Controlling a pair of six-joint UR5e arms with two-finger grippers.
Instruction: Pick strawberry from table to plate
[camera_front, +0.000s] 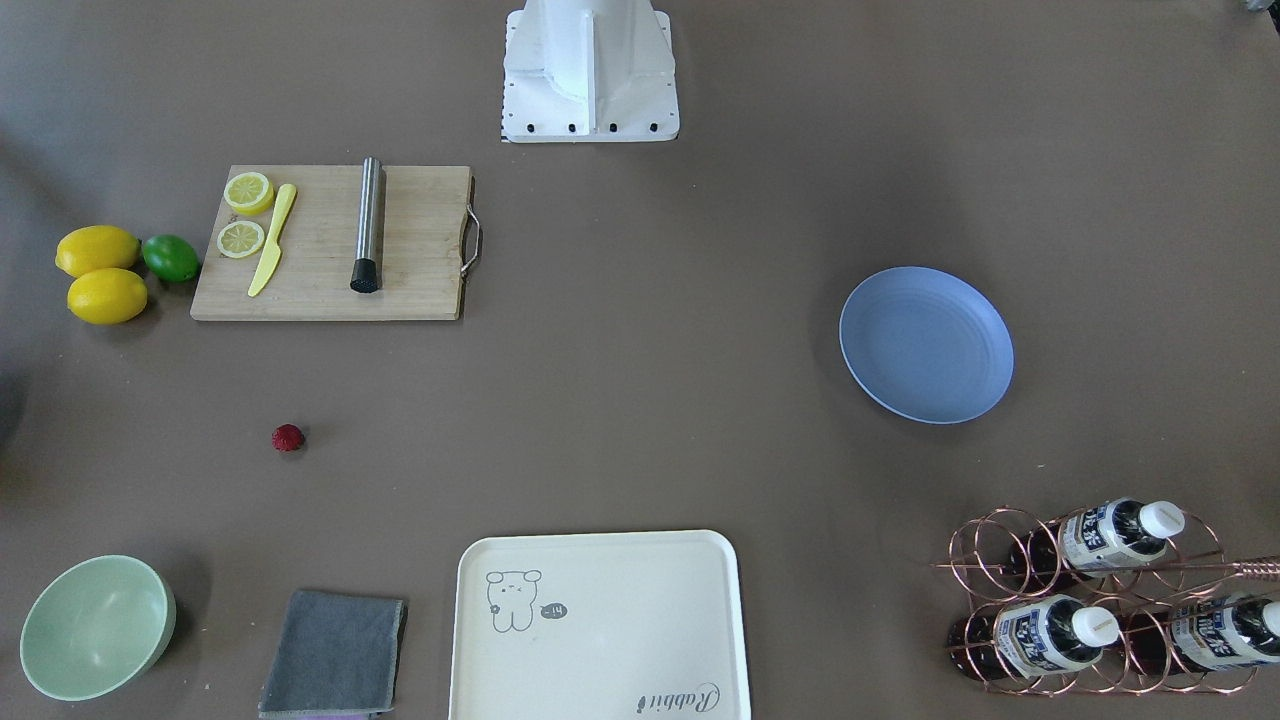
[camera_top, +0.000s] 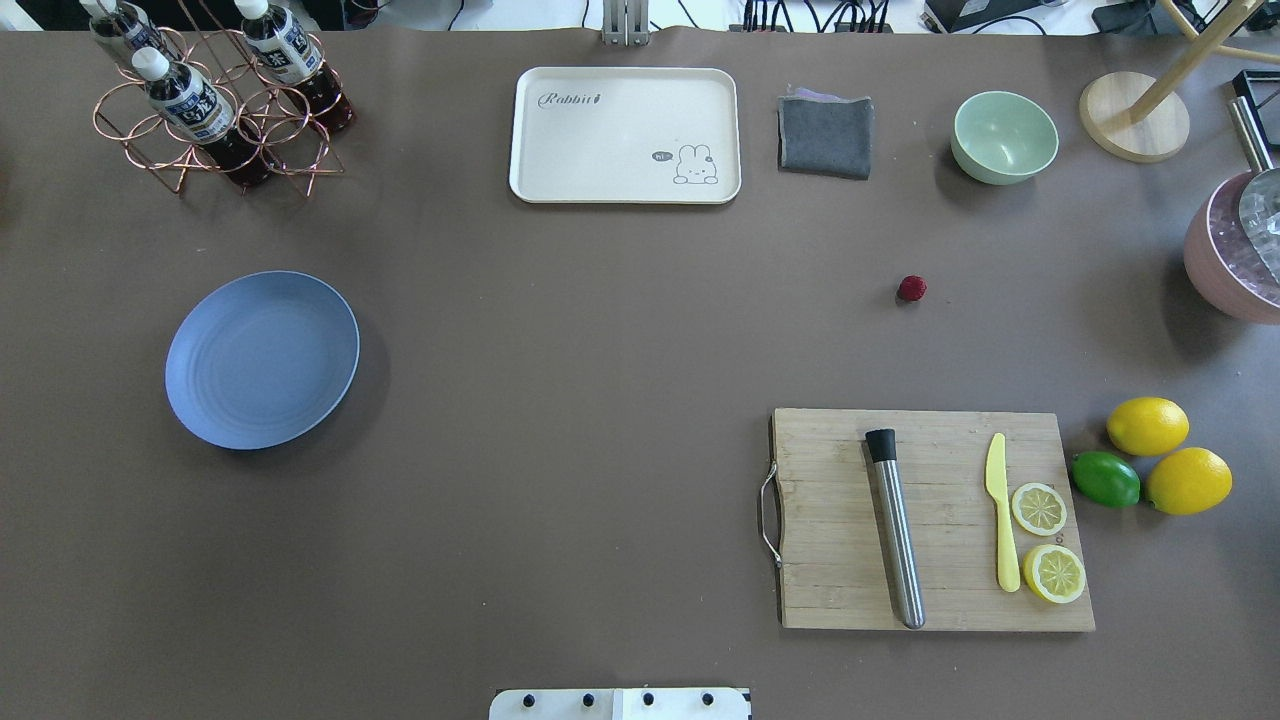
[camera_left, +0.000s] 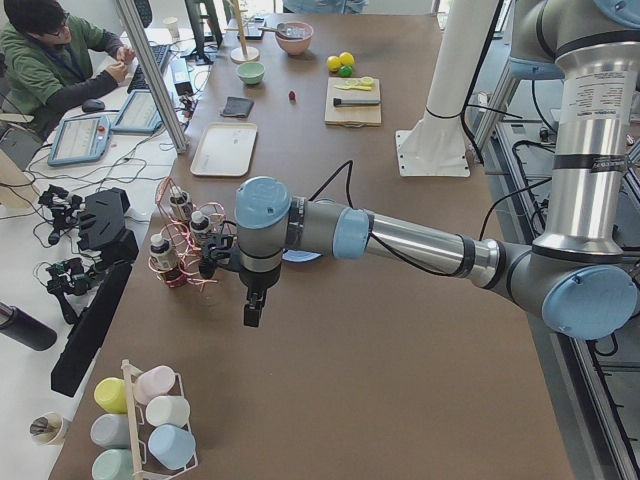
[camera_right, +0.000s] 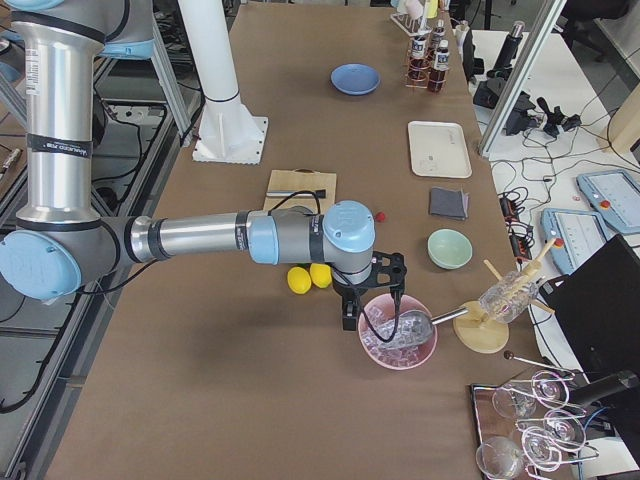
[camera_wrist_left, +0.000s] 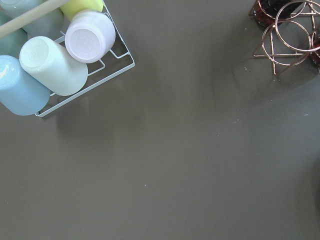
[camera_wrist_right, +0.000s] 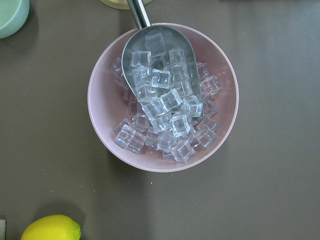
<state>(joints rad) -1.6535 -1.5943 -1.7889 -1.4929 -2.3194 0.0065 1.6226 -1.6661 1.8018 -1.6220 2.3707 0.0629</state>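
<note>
The left arm stretches level across the surface, wrist bent down. Its claw hangs beside the copper bottle rack. It stands wide open.

The plate lies on the left half. The strawberry sits on the surface well apart to its right, between the green bowl and the cutting board.

The right arm also reaches level. Its claw points down, well above the pink ice bowl, and I cannot tell its spread.
</note>
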